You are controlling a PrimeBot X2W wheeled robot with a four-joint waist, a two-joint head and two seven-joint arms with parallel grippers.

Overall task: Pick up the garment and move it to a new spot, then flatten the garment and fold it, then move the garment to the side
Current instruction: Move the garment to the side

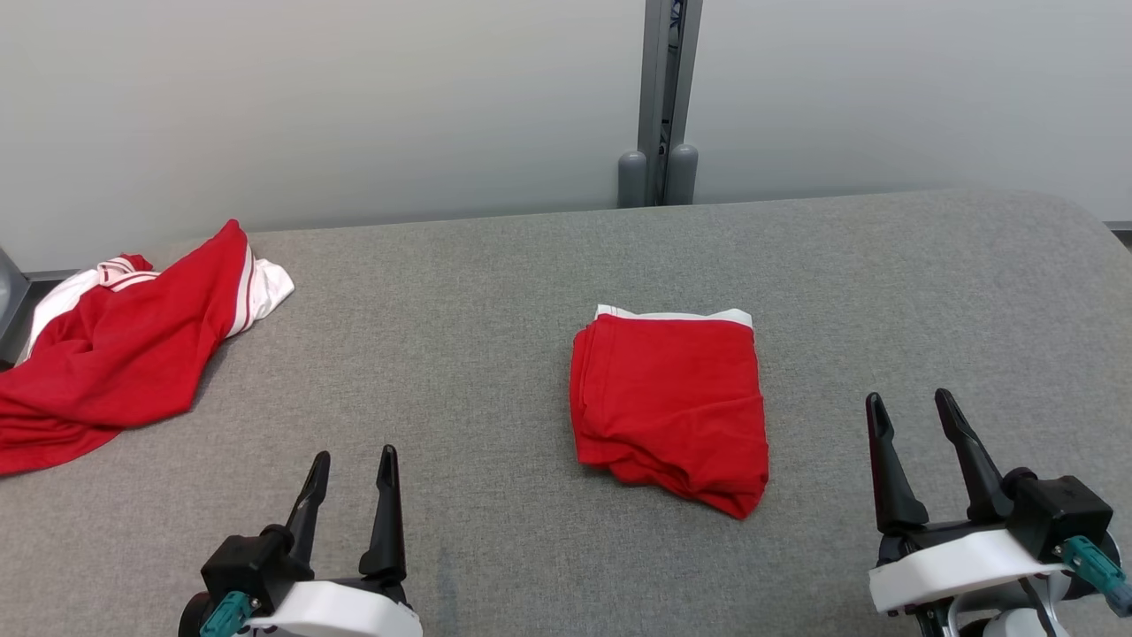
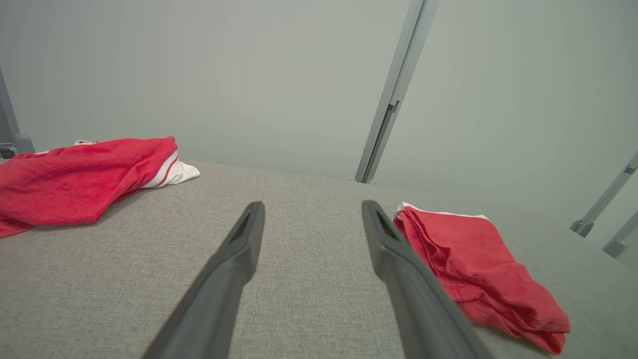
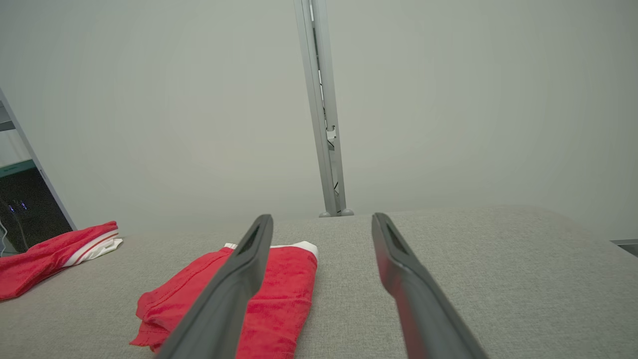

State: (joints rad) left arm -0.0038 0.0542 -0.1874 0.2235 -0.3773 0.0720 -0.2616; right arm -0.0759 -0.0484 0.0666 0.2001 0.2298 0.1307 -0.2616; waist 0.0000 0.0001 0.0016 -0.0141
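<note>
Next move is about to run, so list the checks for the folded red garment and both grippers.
1. Folded red cloth garment with a white band lies flat on the grey fabric table: ok.
2. Left gripper open and empty: ok.
3. Right gripper open and empty: ok.
4. Crumpled red and white striped garment lies apart from the folded one: ok.
5. Folded garment moved aside: not ok, it sits mid-table.

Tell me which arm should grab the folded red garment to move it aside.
Right, probably. The right gripper stands open and nearer the folded red garment than the left gripper, also open; the crumpled garment lies far off on the left.
</note>
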